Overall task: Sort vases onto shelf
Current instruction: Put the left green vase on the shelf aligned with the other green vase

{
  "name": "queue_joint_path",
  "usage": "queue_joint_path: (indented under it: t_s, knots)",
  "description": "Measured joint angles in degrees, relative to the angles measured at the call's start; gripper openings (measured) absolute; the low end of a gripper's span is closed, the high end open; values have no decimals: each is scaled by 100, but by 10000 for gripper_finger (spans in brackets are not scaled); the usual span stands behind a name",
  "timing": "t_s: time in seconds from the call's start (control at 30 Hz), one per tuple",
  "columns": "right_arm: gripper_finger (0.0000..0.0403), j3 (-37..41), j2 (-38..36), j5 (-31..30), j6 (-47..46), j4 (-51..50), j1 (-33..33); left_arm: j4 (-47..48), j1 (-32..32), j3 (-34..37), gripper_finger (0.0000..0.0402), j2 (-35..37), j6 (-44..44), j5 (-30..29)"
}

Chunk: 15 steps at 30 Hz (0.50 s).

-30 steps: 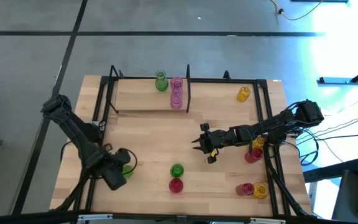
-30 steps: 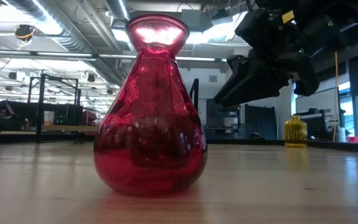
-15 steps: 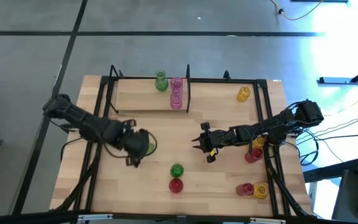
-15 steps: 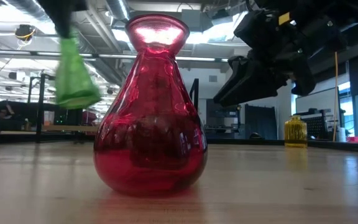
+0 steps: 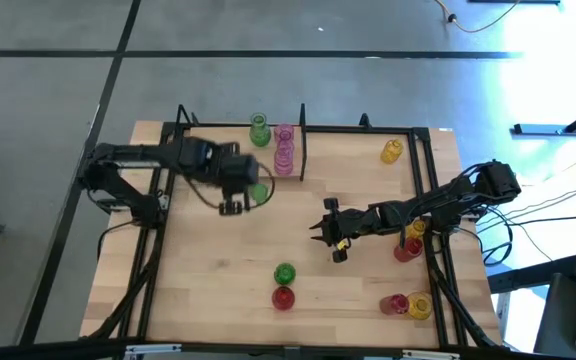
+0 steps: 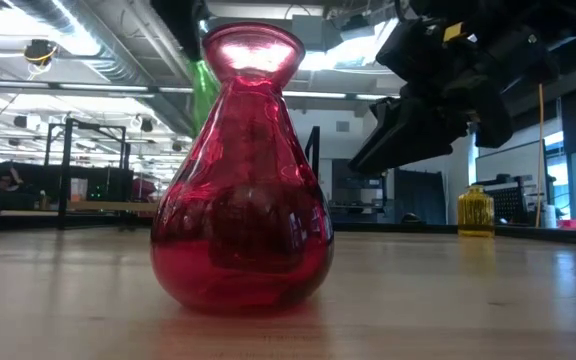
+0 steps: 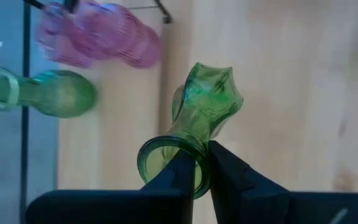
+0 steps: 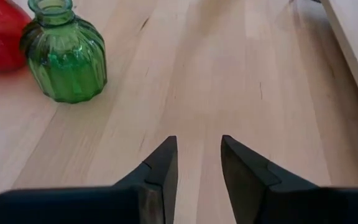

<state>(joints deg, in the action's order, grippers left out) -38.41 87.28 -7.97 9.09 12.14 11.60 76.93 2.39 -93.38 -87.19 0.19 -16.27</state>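
Observation:
My left gripper [image 5: 240, 190] hangs over the table just in front of the shelf [image 5: 218, 155], shut on a small green vase [image 5: 259, 191], which also shows behind the red one in the low view [image 6: 203, 88]. One green vase [image 5: 259, 130] and two pink vases [image 5: 284, 147] stand on the shelf board. At the table's middle my right gripper [image 5: 319, 229] is open with nothing between its fingers [image 8: 197, 163]. A ribbed green vase [image 8: 67, 59] and a red vase [image 5: 282, 297] stand on the table near the front edge. My left gripper pinches the wall of the green vase's mouth rim [image 7: 202, 180], one finger [image 7: 182, 177] in the mouth and the other [image 7: 229, 177] outside at the neck. The fingers come steeply from above. The vase hangs below them, tilted and clear of the table.
A yellow vase [image 5: 392, 151] stands at the far right. Yellow, red and pink vases [image 5: 408, 240] [image 5: 408, 305] cluster by the black frame rods on the right. A black upright divider [image 5: 302, 140] closes the shelf's right end. Bare wood lies between the grippers.
My left gripper has swung from the table's near left corner toward the far edge and the shelf, rising and rolling its wrist, with the green vase carried along clear of the table. My right gripper has kept still.

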Motion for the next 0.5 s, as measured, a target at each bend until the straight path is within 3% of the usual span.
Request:
queue_joint_path:
  t_s: [0.27, 0.5]
  knots:
    - [108, 0, 1, 4, -133, -106, 0, 345, 1098, -853, 20, -738, 946, 58]
    - [108, 0, 1, 4, -134, -171, 0, 319, 1788, -982, 23, -1310, 1389, 70]
